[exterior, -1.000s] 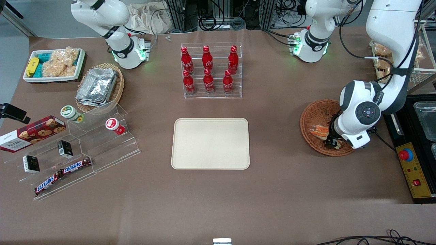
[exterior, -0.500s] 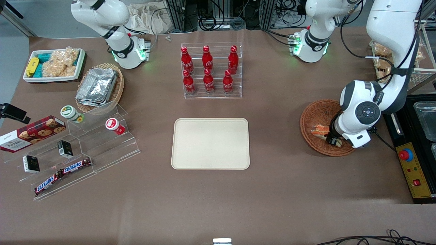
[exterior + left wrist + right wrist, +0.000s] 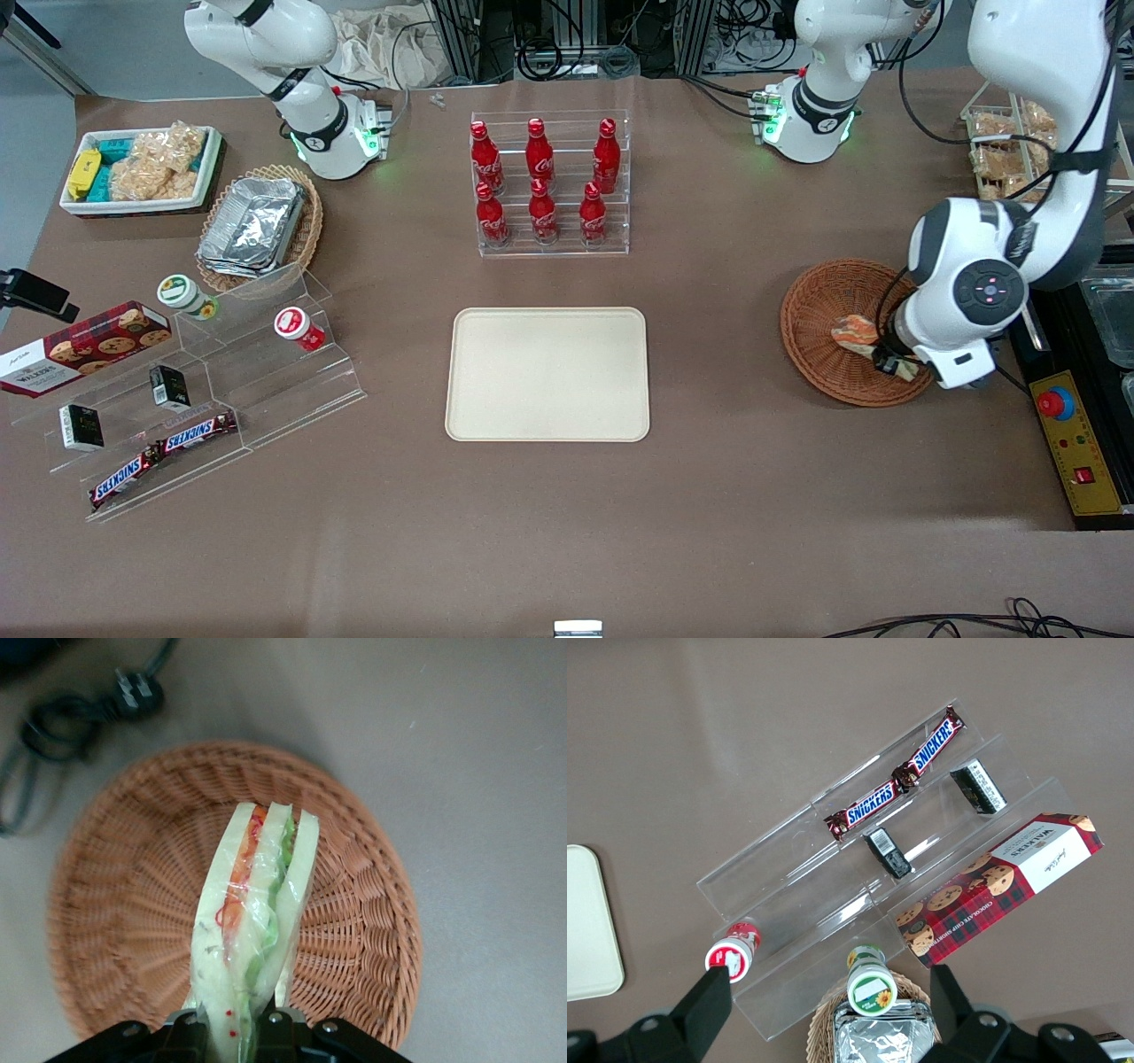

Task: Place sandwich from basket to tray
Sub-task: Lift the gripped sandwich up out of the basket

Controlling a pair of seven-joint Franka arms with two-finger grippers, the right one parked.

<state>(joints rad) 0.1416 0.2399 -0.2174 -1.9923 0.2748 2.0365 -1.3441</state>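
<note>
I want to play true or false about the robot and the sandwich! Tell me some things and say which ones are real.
1. The gripper is holding the sandwich. True.
2. The sandwich is lying on the tray. False: it is above the basket, which is toward the working arm's end of the table, and nothing lies on the tray.
3. The sandwich has orange-red and green layers between white bread. True.
4. There are three red bottles in the clear rack. False: there are six, in two rows of three.
5. The basket has a second sandwich in it. False: the wrist view shows only bare wicker under the held sandwich.
</note>
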